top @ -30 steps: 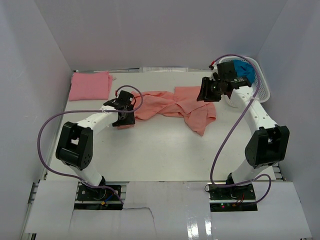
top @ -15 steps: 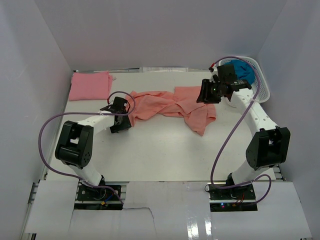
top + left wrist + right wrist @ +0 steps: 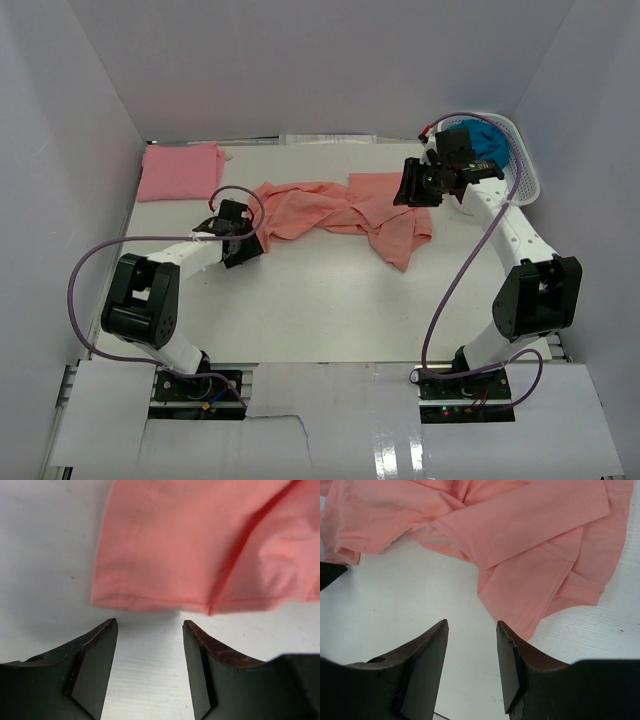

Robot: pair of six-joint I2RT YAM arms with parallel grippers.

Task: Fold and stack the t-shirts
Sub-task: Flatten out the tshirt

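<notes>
A salmon-orange t-shirt (image 3: 340,208) lies crumpled across the back middle of the table. My left gripper (image 3: 243,243) is open and empty at the shirt's left end; in the left wrist view (image 3: 150,625) the shirt's hem (image 3: 150,602) lies just beyond the fingertips. My right gripper (image 3: 413,185) is open and empty above the shirt's right part; the right wrist view (image 3: 472,627) shows the shirt's folds (image 3: 530,545) below it. A folded pink t-shirt (image 3: 180,171) lies at the back left. A teal-blue t-shirt (image 3: 490,145) sits in the basket.
A white lattice basket (image 3: 527,170) stands at the back right, behind my right arm. White walls close in the table on the left, back and right. Purple cables loop from both arms.
My left gripper has moved down and turned a little, staying at the shirt's left end. The right arm has barely moved.
</notes>
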